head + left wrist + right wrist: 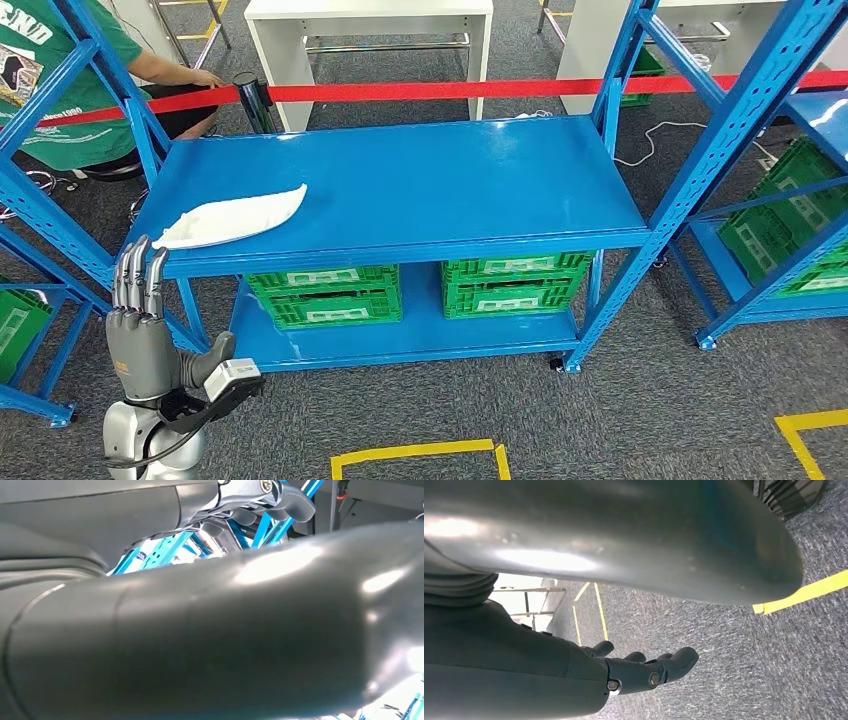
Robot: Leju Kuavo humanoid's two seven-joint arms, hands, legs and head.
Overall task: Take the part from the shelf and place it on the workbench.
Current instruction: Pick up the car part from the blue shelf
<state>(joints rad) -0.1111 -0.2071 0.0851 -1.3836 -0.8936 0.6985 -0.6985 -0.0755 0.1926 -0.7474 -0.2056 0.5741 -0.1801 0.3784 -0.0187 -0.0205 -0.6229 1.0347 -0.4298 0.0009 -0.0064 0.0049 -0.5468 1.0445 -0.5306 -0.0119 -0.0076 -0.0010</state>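
I see my left hand raised, fingers straight, holding nothing, just below the thin white curved plastic part lying on the blue metal shelf; it looks light and stiff, best pinched at its near edge.

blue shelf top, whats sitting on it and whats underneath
On the blue shelf top lies one white part near its left front corner. Underneath, two stacks of green crates stand on the lower shelf; the top board hides their insides.
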